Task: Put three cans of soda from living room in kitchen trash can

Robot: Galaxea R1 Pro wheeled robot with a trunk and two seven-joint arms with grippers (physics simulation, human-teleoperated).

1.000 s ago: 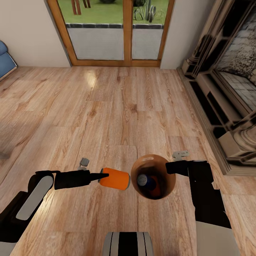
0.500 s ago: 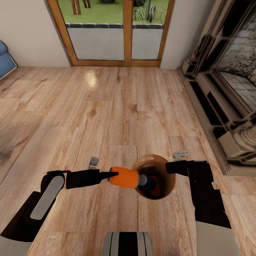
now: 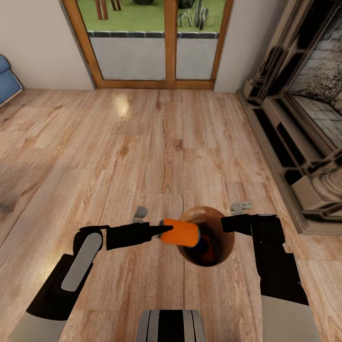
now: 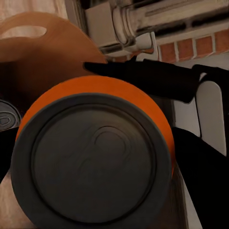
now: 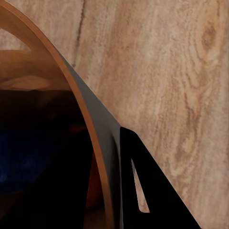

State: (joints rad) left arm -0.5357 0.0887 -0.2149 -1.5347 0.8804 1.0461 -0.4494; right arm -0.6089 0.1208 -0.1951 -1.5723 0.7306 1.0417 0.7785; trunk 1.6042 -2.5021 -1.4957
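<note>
The left claw (image 3: 160, 232) is clenched on a bright-orange cylindrical soda can with grey metal ends (image 3: 180, 232), holding it on its side by one end. The can's far end reaches over the near rim of the round brown coppery-rimmed bucket-like trash bin (image 3: 223, 240). The left wrist view looks along the can's grey end (image 4: 93, 164) toward the bin's slot handle (image 4: 24, 31).

The right claw (image 3: 226, 223) grips the bin's rim on the side opposite the can and holds the bin off the wood floor (image 3: 156, 142); one dark finger (image 5: 143, 191) lies against the outer wall. Deep inside the bin, orange and blue shapes show, probably cans already dropped.

To do this step well, carry the can further over the bin's mouth until its whole length clears the rim, then let go; released now, it could tip back outward. Keep the bin steady and level.
</note>
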